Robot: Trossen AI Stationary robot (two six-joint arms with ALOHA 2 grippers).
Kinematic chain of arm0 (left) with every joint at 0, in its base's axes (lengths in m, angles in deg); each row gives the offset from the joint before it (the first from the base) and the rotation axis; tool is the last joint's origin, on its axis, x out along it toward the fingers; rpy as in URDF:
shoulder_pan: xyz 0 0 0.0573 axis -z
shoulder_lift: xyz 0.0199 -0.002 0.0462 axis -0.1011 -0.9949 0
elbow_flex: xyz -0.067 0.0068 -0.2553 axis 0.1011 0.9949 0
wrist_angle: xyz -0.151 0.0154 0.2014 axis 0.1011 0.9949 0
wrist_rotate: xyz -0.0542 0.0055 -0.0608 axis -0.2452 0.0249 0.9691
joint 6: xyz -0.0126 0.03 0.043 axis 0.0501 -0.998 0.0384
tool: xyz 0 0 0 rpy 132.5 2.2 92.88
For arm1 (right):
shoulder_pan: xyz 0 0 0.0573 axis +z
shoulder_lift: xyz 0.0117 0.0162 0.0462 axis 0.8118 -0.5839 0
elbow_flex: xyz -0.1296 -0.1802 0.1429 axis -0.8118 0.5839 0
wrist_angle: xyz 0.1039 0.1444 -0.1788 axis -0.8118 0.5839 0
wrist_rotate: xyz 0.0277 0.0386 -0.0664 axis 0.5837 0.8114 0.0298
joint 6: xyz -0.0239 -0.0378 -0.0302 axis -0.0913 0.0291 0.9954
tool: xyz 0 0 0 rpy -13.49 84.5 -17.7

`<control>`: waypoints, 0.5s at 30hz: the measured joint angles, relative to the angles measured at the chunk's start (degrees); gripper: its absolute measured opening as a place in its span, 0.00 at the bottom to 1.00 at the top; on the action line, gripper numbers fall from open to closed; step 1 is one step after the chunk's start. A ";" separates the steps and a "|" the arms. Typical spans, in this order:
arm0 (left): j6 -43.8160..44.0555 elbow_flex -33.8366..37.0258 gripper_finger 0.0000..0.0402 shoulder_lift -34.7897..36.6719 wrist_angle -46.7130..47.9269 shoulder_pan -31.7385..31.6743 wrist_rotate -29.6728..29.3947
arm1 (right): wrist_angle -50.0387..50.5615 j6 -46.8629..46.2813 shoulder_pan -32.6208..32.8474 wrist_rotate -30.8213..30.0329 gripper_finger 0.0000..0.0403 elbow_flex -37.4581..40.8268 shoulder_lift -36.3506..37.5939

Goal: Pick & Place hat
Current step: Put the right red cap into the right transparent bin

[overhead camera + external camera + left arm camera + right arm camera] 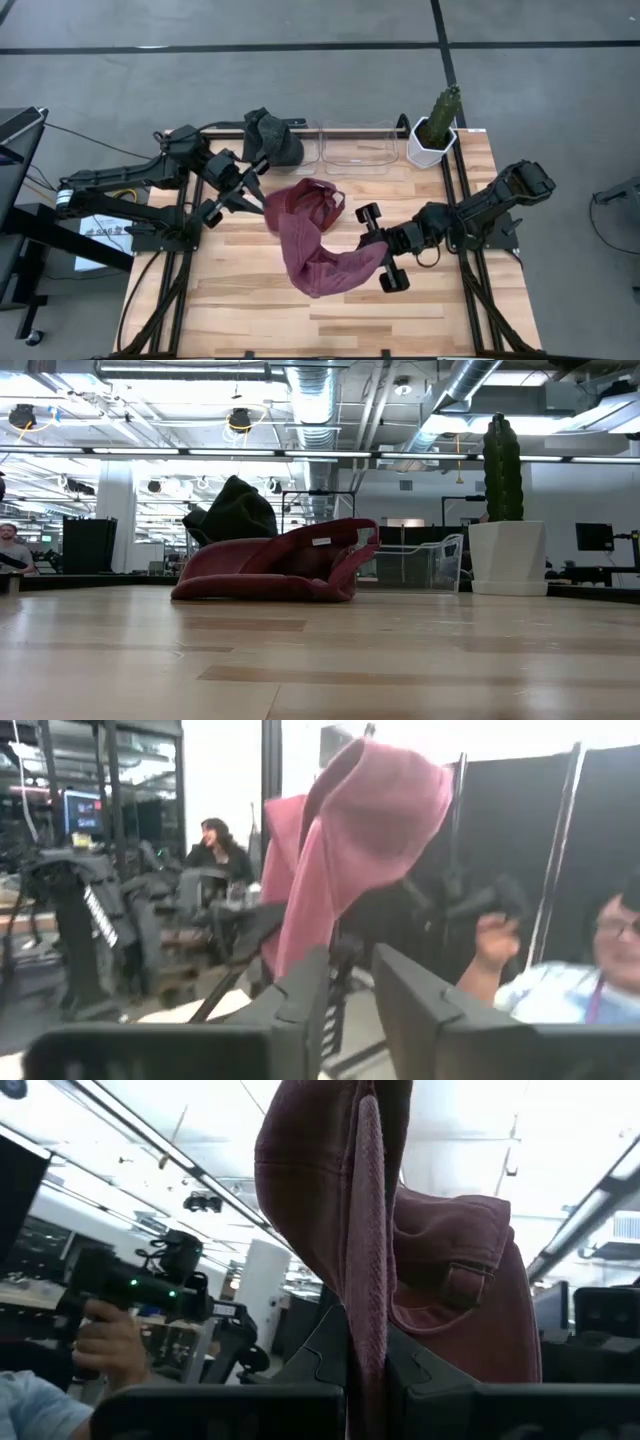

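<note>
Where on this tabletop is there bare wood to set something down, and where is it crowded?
Free: the front strip of the table nearest the camera, below the maroon hat, and the front left corner. Crowded: the back edge, with the dark hat, clear bins and cactus pot, and the middle, where the left claw and right claw flank the hat.

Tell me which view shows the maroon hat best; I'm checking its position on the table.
The high view: the whole maroon hat shows, lying mid-table. The low view shows only its side; both wrist views show just fabric close up.
</note>
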 joint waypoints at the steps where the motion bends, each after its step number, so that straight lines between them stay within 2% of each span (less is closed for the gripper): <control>1: 1.96 0.00 0.22 -0.35 -1.96 0.27 -0.02 | -0.33 -0.01 -0.35 0.30 0.01 0.00 0.00; 5: 9.60 0.00 0.29 -2.51 -8.24 0.62 -2.64 | -1.41 -1.79 -2.17 2.58 0.01 -0.06 0.00; 10: 16.13 0.02 0.34 -5.50 -12.49 0.38 -9.77 | -0.78 -5.10 -4.13 6.30 0.01 -2.04 -0.04; 15: 19.21 0.02 0.34 -7.27 -17.28 0.38 -10.42 | -0.34 -5.89 -4.80 7.15 0.01 -3.53 -0.04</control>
